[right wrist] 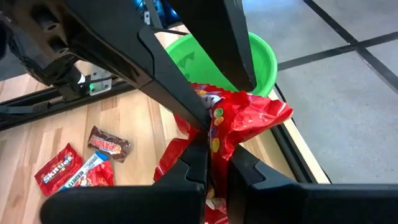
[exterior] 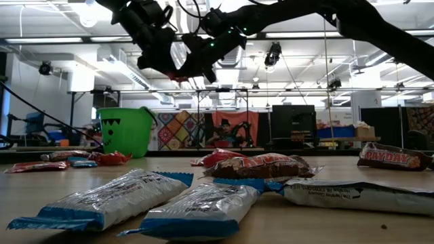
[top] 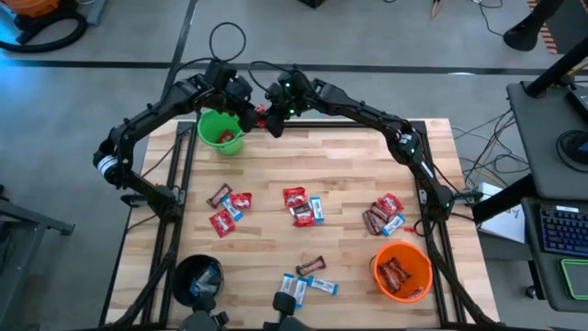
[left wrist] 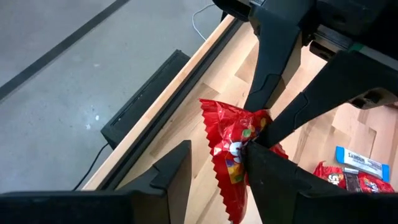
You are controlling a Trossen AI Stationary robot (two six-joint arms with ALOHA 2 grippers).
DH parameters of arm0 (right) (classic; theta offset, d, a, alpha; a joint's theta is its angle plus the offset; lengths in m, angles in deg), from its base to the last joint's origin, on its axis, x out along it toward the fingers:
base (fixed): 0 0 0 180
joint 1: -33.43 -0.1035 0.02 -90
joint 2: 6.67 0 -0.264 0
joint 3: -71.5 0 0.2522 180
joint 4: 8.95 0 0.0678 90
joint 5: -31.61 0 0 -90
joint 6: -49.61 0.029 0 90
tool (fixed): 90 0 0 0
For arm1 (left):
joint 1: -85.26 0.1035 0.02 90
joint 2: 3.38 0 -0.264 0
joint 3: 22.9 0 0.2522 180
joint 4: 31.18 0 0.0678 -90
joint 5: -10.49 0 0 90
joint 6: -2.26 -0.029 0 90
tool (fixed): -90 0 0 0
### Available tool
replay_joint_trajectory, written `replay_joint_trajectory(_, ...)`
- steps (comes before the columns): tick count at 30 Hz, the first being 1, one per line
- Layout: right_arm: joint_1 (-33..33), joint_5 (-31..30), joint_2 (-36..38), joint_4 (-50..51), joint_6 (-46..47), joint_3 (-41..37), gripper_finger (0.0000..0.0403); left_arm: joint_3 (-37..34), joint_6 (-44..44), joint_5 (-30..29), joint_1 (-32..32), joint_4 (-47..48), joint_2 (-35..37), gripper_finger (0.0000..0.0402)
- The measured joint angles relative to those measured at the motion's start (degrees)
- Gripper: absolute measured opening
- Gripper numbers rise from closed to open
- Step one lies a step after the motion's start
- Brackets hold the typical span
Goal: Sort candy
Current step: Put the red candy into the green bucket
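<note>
A red candy packet point(left wrist: 227, 140) hangs in the air over the table's far left corner, beside the green bucket point(top: 220, 131). My right gripper point(right wrist: 214, 152) is shut on it. My left gripper point(left wrist: 214, 152) meets it from the other side, open, with a finger on either side of the packet. In the high view the two grippers come nose to nose at the packet point(top: 261, 112). More red, blue-and-white and brown candies point(top: 301, 204) lie scattered on the wooden table point(top: 349, 156). My right gripper pinches the packet's middle point(right wrist: 219, 132) between its two fingers, slanting down from the table's right. The packet is lifted clear and crumpled, with ends sticking out past both sides of the fingers. My left gripper has one finger point(left wrist: 273, 174) against the packet's side point(left wrist: 242, 158). Its other finger point(left wrist: 177, 168) stands a little off the crimped edge.
A black bucket point(top: 197, 280) stands at the near left. An orange bucket point(top: 401, 269) with brown bars in it stands at the near right. Candy clusters lie at the left point(top: 228, 210), at the right point(top: 384, 213) and by the near edge point(top: 303, 280). The table's far middle is bare wood.
</note>
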Motion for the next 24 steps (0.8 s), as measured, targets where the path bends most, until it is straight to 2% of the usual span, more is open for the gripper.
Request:
replay_joint_trajectory(5, -0.1, 0.0, 0.4, 0.1, 0.0, 0.0, 0.0013, 0.0, 0.1, 0.3, 0.0, 0.0, 0.0, 0.01)
replay_joint_trajectory(12, -0.1, -1.2, 1.1, 0.8, -0.5, 0.0, 0.0013, 0.0, 0.7, 2.5, 0.0, -0.2, 0.1, 0.0011)
replay_joint_trajectory(24, -0.2, -2.3, 1.5, 1.9, -1.1, 0.0, 0.0016, 0.0, 2.7, 3.1, 0.0, -0.1, 0.1, 0.0001)
